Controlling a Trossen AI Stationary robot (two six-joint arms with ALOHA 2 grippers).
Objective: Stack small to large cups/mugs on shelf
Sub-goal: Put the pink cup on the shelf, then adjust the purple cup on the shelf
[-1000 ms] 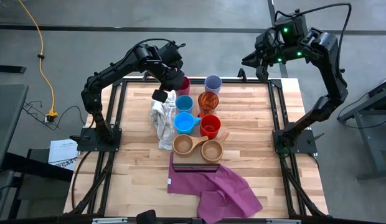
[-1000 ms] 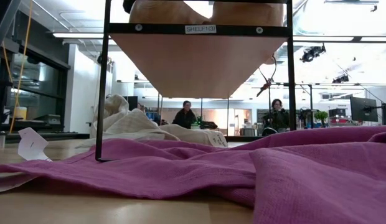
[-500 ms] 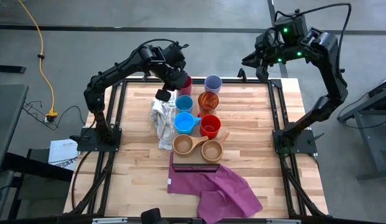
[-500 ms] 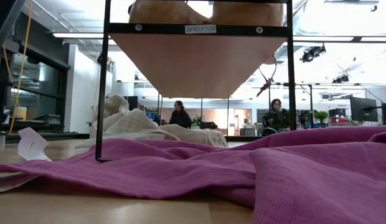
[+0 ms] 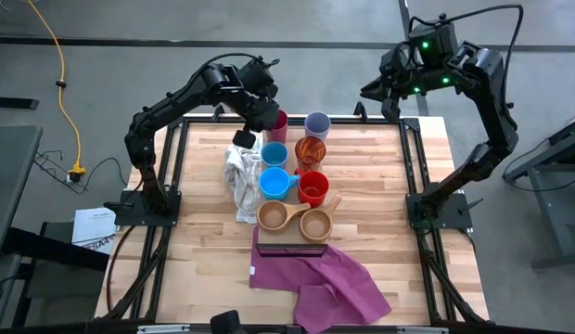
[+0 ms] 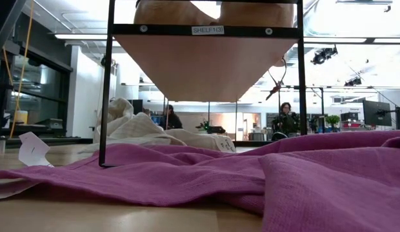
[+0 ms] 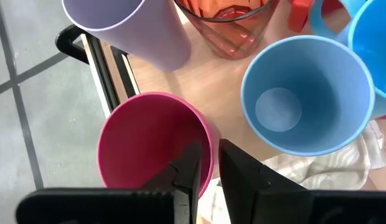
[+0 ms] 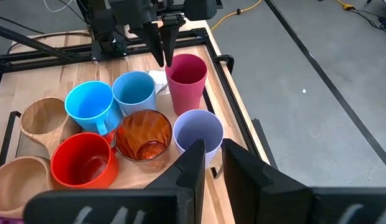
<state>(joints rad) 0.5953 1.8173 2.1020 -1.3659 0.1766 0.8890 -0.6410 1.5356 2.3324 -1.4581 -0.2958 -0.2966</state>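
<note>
Several cups stand in two rows on the light-wood shelf [image 5: 289,248]: a lavender tumbler [image 5: 316,123], an orange translucent tumbler [image 5: 310,149], two blue mugs [image 5: 274,154] [image 5: 274,182], a red mug [image 5: 313,188] and two wooden handled cups [image 5: 272,216] [image 5: 315,224]. At the far end of the left row is the magenta tumbler [image 5: 277,122], with my left gripper [image 7: 205,152] shut on it. My right gripper [image 8: 208,162] hangs high over the table's far right corner, fingers close together, nothing between them. My left gripper has the magenta tumbler by its rim [image 7: 209,132], on the side toward the table's left. One finger [image 7: 188,163] is inside the cup and the other [image 7: 240,165] outside. The fingers slant down from above. The tumbler is upright; I cannot tell if its base rests on the shelf.
A crumpled white cloth [image 5: 241,176] lies left of the cups, close under my left gripper. A purple cloth [image 5: 329,278] spreads from the shelf's near end toward the near right. Bare tabletop [image 5: 389,186] lies right of the cups. People sit in the room behind.
</note>
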